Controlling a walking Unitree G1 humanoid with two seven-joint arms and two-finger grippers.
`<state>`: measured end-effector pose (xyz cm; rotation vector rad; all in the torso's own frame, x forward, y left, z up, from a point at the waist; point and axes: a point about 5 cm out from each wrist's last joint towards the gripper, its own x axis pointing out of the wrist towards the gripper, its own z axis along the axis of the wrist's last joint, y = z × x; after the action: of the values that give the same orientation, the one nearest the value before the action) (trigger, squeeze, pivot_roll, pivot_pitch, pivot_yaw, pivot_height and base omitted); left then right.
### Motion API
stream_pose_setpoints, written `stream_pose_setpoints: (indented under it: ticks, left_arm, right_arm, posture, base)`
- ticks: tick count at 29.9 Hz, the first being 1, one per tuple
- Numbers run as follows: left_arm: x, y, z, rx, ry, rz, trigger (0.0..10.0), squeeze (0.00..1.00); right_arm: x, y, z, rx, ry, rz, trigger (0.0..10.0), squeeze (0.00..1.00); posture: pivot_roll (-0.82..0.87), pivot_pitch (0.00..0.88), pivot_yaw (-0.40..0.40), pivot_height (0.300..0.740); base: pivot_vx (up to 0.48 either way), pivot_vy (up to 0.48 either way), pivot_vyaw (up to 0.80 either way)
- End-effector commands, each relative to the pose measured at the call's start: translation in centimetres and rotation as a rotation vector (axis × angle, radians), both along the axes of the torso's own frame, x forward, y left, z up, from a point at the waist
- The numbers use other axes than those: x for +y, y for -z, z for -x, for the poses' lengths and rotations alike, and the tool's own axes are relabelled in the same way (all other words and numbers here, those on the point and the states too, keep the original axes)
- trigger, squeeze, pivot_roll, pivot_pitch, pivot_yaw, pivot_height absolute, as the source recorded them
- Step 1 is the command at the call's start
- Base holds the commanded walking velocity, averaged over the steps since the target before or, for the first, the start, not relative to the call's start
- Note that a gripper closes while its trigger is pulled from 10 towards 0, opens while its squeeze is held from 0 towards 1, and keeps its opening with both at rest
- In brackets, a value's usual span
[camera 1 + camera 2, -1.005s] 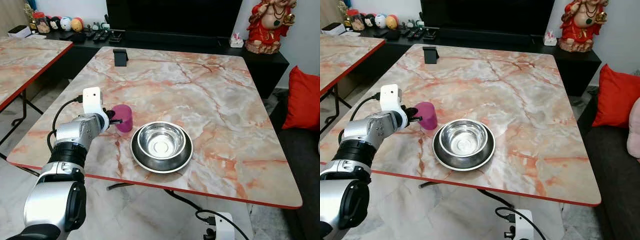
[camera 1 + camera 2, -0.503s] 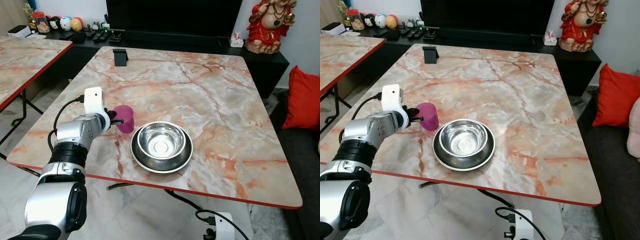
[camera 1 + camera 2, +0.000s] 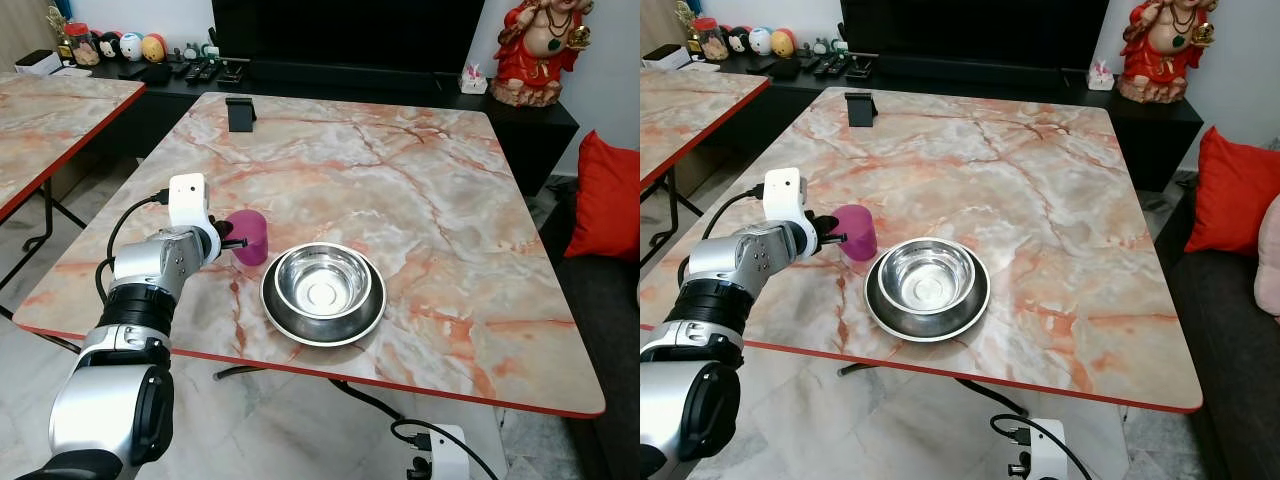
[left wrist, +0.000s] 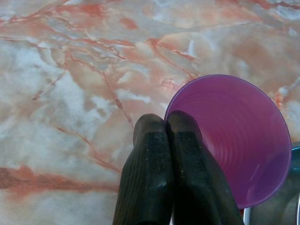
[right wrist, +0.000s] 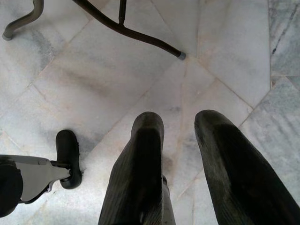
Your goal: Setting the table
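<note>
A purple cup (image 3: 250, 238) stands upright on the marble table (image 3: 400, 170), close to its near left part. My left gripper (image 3: 228, 242) is shut on the cup's rim; in the left wrist view the two fingers (image 4: 154, 154) press together at the edge of the cup (image 4: 234, 140). Just right of the cup, a steel bowl (image 3: 323, 280) sits in a dark plate (image 3: 300, 322). My right gripper (image 5: 178, 124) hangs open over the tiled floor, below the table's front edge.
A black stand (image 3: 240, 113) is at the table's far left. A second marble table (image 3: 50, 120) stands to the left. Behind are a dark console with small items (image 3: 150, 55) and a red statue (image 3: 545, 50). A red cushion (image 3: 605, 200) lies right.
My left gripper and the purple cup have shifted slightly right, toward the bowl. Nothing else has moved.
</note>
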<state>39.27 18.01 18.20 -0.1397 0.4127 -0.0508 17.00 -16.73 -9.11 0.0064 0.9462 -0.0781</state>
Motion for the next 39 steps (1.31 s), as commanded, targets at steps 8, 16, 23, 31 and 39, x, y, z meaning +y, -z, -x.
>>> stream_pose_setpoints:
  ticks: [8,16,23,31,39]
  left_arm:
    - [0.1,-0.1,0.1,-0.003,-0.001,-0.02,10.0,0.85]
    - [0.1,-0.2,0.1,-0.009,-0.004,-0.019,10.0,0.75]
    - [0.0,-0.9,-0.1,-0.073,-0.028,-0.009,10.0,0.0]
    - [0.0,-1.7,-0.2,-0.134,-0.042,-0.01,10.0,0.0]
    - [0.1,-5.5,0.5,-0.547,-0.009,-0.173,10.0,0.0]
  right_arm:
    - [0.0,0.1,0.2,0.004,0.008,-0.001,10.0,0.0]
    - [-0.1,0.1,0.2,0.004,0.008,0.0,10.0,0.0]
    - [-0.1,0.1,0.2,0.003,0.009,0.0,10.0,0.0]
    - [-0.1,0.0,0.1,0.003,0.008,0.0,10.0,0.0]
    - [-0.1,0.0,0.1,0.002,0.008,0.001,10.0,0.0]
  posture:
    - [0.03,0.0,-0.017,0.74]
    - [0.03,0.0,-0.018,0.74]
    - [0.03,0.0,-0.02,0.74]
    - [0.03,0.0,-0.024,0.74]
    - [0.03,0.0,-0.024,0.74]
  base:
    - [0.0,0.0,0.0]
    - [0.0,0.0,0.0]
    - [0.0,0.0,0.0]
    - [0.0,0.0,0.0]
    - [0.0,0.0,0.0]
